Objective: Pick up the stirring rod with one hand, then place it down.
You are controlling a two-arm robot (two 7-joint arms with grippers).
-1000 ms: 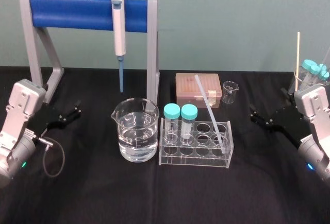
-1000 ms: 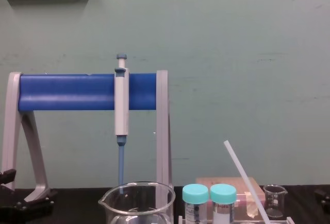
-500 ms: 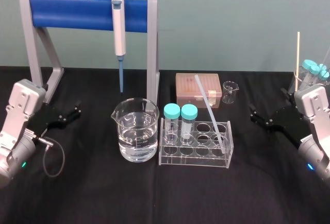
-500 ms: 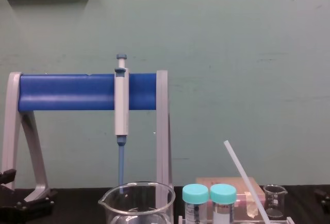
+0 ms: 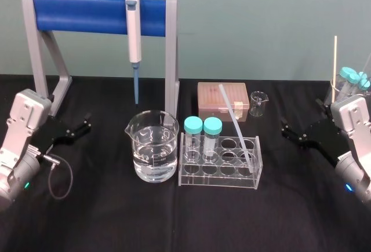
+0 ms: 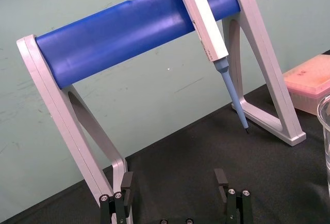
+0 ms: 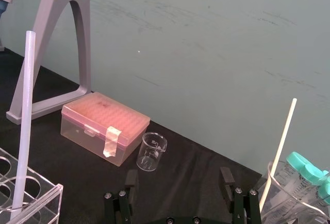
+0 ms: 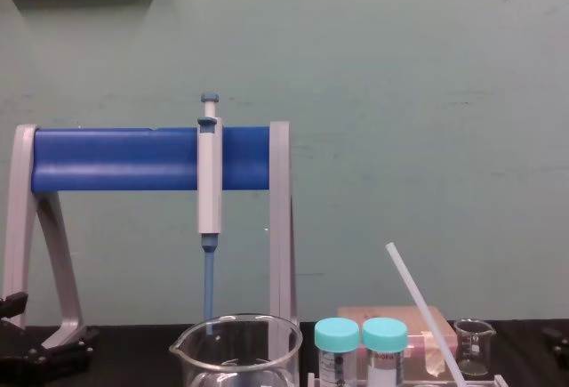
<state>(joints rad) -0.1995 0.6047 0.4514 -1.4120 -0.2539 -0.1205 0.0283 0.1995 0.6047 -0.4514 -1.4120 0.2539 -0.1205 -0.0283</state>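
Black and blocky, the right gripper (image 5: 285,128) is hovering low over the black cloth-covered tabletop (image 5: 191,223). Its short jaws are standing wide apart and pointing toward the middle of the table.

Just to this gripper's left, and apart from it, a clear acrylic test-tube rack (image 5: 220,175) is sitting on the cloth. The long, thin, translucent white stirring rod (image 5: 235,126) is standing tilted in a well at the rack's end nearest the gripper (front or back row, I cannot tell). Its upper end is leaning away from the gripper toward the back wall, and neither gripper is touching it. At the rack's far end from this gripper, two teal-capped clear tubes (image 5: 202,128) are standing upright side by side.

Beyond the gripper's tips, toward the wall, a small glass beaker (image 5: 258,102) is sitting just beside a pale pink lidded plastic box (image 5: 223,98). On the gripper's right, a thin cream stick (image 7: 279,149) and several teal-capped vials (image 7: 305,166) are standing together in a glass vessel (image 7: 278,195).

The left gripper (image 5: 87,122) is hanging low at the table's far left, well apart from the rod, with its jaws likewise spread. To its right, a large glass beaker partly filled with clear liquid (image 5: 153,148) is standing between it and the rack. Behind it a grey-legged stand with a blue crossbar (image 5: 87,11) is carrying a white, blue-tipped pipette (image 5: 134,26), hanging tip down.
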